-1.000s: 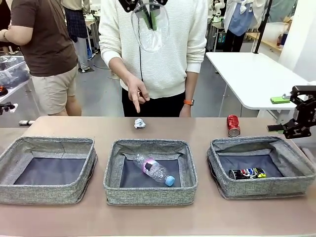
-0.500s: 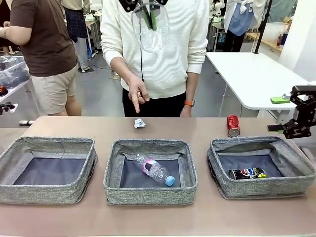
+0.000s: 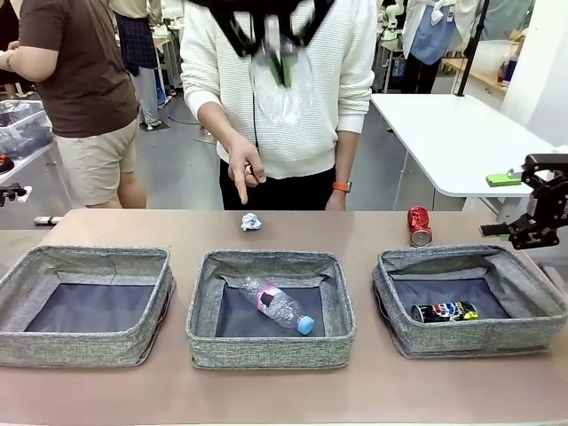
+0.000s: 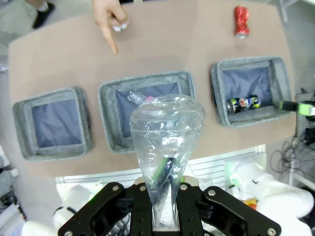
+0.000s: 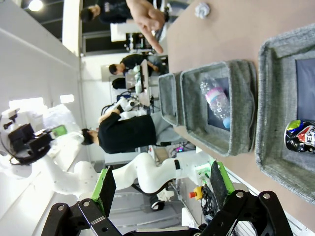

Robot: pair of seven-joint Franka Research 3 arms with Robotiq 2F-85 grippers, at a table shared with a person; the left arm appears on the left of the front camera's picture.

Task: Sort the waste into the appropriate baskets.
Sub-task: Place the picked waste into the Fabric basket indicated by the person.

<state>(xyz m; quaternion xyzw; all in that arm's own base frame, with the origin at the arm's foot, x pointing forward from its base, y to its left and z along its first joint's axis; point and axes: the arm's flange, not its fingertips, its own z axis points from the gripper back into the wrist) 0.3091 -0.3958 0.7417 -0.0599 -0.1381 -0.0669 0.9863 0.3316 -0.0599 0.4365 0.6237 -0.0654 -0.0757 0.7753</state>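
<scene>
Left gripper point(image 4: 165, 174): clamped on crushed bottle point(image 4: 167, 123), high over middle basket point(image 4: 142, 80). Right gripper point(image 5: 162, 187): jaws apart, empty. Next, we judge: lower, release into that basket.

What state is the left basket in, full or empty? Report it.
Empty. The left basket has bare dark lining across its whole floor in the front and left wrist views, with no waste lying inside.
</scene>
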